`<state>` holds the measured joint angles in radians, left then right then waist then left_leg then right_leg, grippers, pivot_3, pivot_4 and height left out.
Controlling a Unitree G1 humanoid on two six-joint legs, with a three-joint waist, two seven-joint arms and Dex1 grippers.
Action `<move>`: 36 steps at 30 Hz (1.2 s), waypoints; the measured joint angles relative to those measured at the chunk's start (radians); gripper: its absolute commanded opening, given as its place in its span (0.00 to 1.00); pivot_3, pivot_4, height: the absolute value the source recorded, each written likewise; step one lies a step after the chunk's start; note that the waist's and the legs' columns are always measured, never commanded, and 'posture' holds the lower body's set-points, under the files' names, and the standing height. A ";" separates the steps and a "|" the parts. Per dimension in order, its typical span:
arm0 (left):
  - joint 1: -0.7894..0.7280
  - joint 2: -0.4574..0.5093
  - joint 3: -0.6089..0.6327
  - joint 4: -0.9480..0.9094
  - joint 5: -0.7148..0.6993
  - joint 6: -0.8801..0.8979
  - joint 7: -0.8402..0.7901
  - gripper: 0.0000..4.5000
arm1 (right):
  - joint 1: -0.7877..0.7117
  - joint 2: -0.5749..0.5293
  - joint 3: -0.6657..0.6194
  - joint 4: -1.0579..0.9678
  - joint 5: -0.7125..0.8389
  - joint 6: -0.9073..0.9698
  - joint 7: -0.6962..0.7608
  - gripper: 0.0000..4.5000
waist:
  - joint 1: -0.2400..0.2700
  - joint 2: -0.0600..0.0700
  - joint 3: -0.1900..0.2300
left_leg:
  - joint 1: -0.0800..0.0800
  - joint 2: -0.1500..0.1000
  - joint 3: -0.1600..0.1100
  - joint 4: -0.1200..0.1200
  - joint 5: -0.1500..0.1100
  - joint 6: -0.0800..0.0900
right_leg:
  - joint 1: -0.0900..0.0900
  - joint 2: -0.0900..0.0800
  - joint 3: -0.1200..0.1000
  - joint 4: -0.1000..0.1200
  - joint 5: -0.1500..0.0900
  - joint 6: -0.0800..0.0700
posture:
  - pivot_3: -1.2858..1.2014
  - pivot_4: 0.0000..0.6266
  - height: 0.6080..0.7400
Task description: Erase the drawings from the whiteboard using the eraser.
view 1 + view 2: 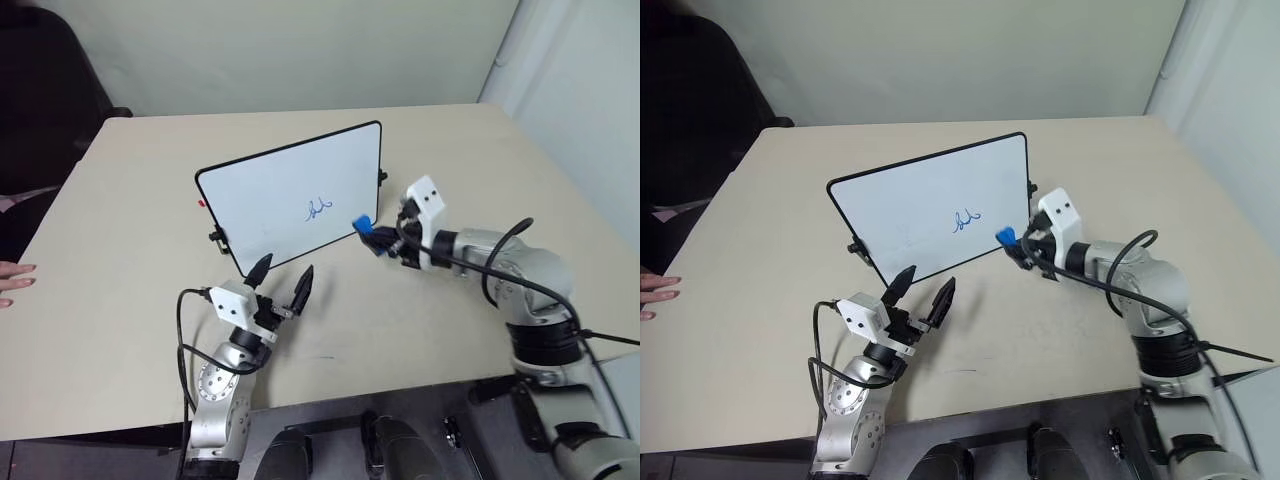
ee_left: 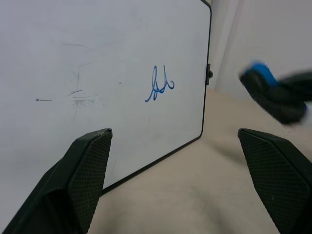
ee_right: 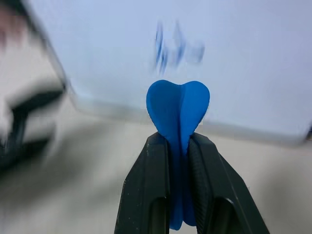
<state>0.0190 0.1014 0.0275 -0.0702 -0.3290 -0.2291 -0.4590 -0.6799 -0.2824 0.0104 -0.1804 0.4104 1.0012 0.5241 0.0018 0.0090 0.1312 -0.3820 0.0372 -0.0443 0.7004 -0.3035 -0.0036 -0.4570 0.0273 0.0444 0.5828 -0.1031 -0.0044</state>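
Observation:
The whiteboard (image 1: 290,195) stands tilted on the beige table, its face toward me. A small blue scribble, the drawings (image 1: 318,209), sits right of the board's middle; it also shows as drawings (image 2: 158,85). My right gripper (image 1: 375,240) is shut on the bright blue eraser (image 1: 362,225), squeezing it so it folds between the fingers (image 3: 161,180). The eraser (image 3: 178,114) hangs just off the board's lower right corner, a little below and right of the scribble. My left gripper (image 1: 280,280) stands open in front of the board's lower edge, holding nothing.
A person's hand (image 1: 12,278) rests on the table's left edge. A dark chair stands at the back left. A red tab (image 1: 202,203) and black clips mark the board's left side. Bare table (image 1: 440,160) lies right of and behind the board.

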 measured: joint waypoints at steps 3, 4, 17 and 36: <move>-0.003 0.007 0.002 0.000 -0.004 0.007 -0.001 1.00 | -0.001 0.106 -0.015 0.037 -0.025 -0.084 -0.104 0.06 | 0.001 0.000 0.000 | -0.001 0.000 0.000 0.000 0.000 0.000 | -0.002 0.000 0.002 0.000 0.001 0.000 | 0.52 0.24 1.00; -0.006 0.011 0.002 0.001 -0.005 0.010 -0.002 1.00 | -0.007 0.132 -0.014 0.061 -0.037 -0.106 -0.132 0.06 | 0.000 0.000 0.000 | -0.001 0.000 0.000 0.000 0.000 0.000 | -0.002 0.000 0.003 0.000 0.002 0.000 | 0.52 0.24 1.00; -0.012 0.038 0.014 -0.010 -0.018 0.036 -0.013 1.00 | -0.048 0.308 0.081 0.318 -0.242 -0.410 -0.323 0.06 | -0.003 0.000 0.000 | -0.005 0.000 0.003 -0.001 -0.004 0.000 | -0.009 -0.001 0.007 0.000 0.004 0.000 | 0.52 0.24 1.00; 0.023 0.029 0.018 -0.045 -0.010 0.038 0.008 1.00 | -0.167 0.360 0.189 0.529 -0.341 -0.493 -0.269 0.06 | -0.046 0.000 0.000 | -0.002 0.001 0.004 -0.001 -0.003 0.001 | -0.011 0.003 0.010 0.001 0.007 0.001 | 0.52 0.24 1.00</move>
<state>0.0416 0.1309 0.0457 -0.1157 -0.3391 -0.1909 -0.4505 -0.8466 0.0776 0.1998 0.3489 0.0690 0.5081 0.2552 -0.0445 0.0090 0.1312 -0.3835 0.0382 -0.0404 0.6995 -0.3067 -0.0021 -0.4680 0.0301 0.0548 0.5835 -0.0963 -0.0034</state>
